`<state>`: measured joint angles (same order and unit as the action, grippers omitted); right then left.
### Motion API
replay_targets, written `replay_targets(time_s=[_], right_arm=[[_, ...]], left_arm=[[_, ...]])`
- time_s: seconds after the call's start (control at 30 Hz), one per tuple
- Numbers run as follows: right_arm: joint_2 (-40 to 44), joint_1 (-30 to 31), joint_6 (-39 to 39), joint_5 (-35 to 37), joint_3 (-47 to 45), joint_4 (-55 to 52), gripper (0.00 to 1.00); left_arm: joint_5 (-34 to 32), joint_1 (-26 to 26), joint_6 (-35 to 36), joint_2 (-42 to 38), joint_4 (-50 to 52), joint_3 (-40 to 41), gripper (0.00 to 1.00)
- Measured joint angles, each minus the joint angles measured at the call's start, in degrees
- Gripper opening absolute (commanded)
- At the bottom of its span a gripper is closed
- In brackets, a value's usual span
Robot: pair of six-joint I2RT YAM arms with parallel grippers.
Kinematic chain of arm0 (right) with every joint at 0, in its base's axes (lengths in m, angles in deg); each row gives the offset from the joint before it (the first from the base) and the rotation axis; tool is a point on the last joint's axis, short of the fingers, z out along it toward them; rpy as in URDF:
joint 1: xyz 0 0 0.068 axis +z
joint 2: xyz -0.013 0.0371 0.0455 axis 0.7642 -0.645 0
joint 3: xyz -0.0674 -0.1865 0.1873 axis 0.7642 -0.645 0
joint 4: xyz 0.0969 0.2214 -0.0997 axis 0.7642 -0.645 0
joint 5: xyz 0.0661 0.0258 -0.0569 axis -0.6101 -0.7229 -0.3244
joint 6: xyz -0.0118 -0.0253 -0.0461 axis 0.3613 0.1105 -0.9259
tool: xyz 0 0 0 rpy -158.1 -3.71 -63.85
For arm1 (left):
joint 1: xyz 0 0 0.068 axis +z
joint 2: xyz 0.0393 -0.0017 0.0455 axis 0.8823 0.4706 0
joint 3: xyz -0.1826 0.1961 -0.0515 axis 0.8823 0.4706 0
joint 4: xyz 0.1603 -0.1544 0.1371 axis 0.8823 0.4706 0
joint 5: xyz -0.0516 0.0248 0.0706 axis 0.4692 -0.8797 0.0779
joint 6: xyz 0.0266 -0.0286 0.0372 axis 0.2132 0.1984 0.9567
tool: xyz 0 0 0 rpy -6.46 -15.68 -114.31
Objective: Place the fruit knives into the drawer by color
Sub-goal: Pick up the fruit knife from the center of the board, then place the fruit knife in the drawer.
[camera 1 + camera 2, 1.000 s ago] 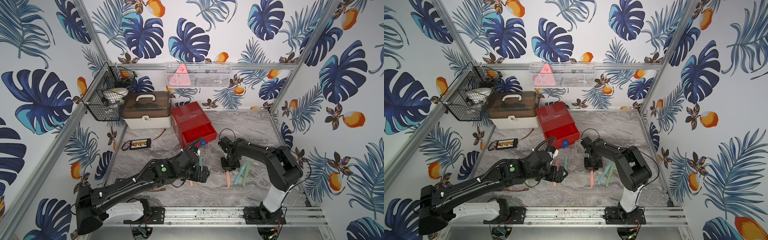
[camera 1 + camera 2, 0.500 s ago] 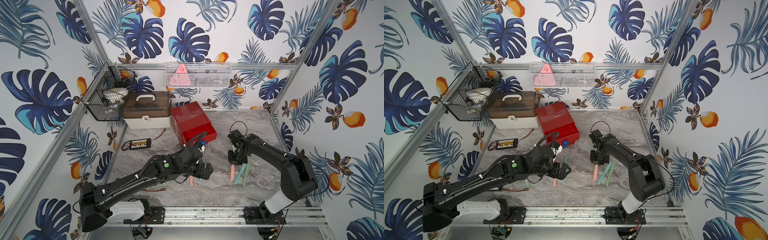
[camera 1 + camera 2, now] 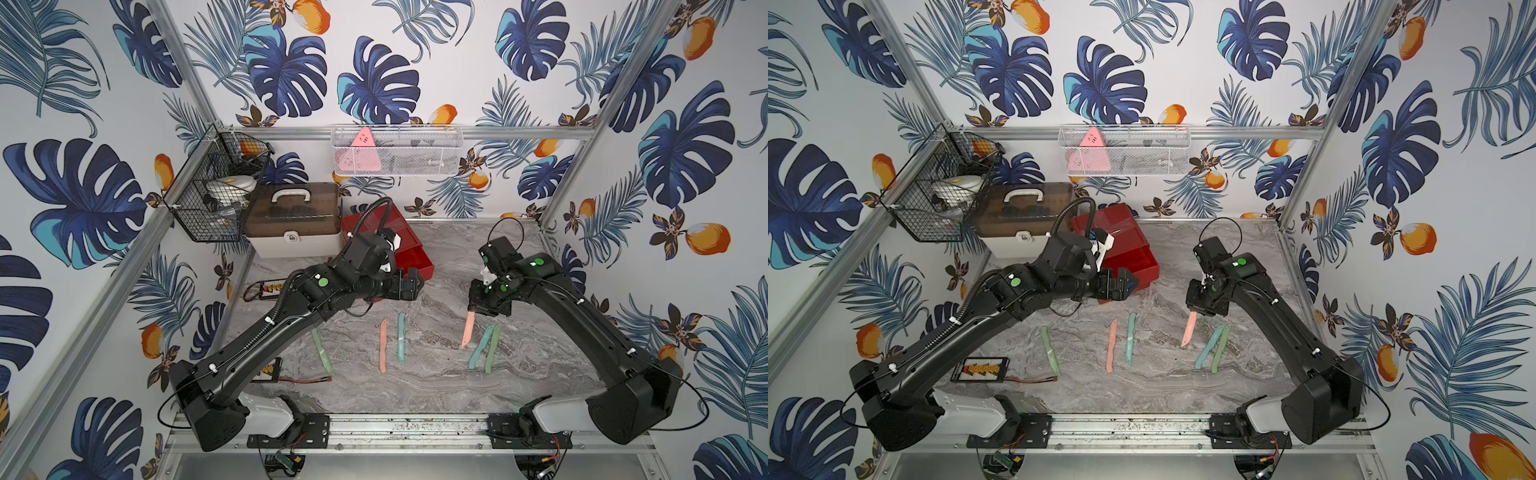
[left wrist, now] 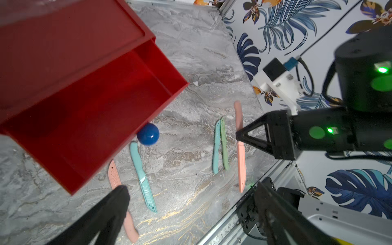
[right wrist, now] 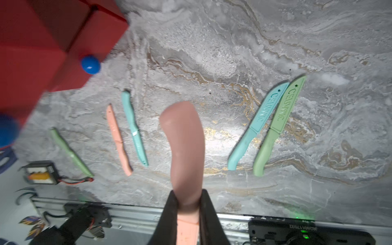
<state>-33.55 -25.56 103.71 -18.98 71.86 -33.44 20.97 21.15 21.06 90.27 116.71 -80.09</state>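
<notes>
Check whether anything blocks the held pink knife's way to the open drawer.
Only the left gripper, open, hanging at the open drawer front edge. The pink knife in the right gripper otherwise has nothing visible in its way.

Drawer (image 4: 84, 95) glossy red, knob (image 4: 147, 134) blue. Fruit knives (image 3: 401, 345) pastel: salmon-pink knife (image 5: 184, 148), teal knife (image 5: 134, 129), pale green knife (image 5: 275, 127), two of each colour. Bench (image 5: 212, 53) grey marbled, golden veins. Walls (image 3: 457, 83) white, blue leaf print, orange fruits.

Leaf-print wallpaper (image 3: 374, 83) surrounds a grey marble tabletop (image 3: 436, 374).
</notes>
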Motion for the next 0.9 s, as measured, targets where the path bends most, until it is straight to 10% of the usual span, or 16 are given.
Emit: replay_targets(time_s=[0.43,0.9], right_arm=[[0.3,4.6,27.9,-14.8,14.0,7.1,0.04],[-8.6,11.8,54.6,-15.8,11.8,31.9,0.04]], left_arm=[[-6.3,6.5,10.6,5.5,4.5,-12.8,0.99],[-5.3,11.2,13.7,4.0,4.9,-11.1,0.99]])
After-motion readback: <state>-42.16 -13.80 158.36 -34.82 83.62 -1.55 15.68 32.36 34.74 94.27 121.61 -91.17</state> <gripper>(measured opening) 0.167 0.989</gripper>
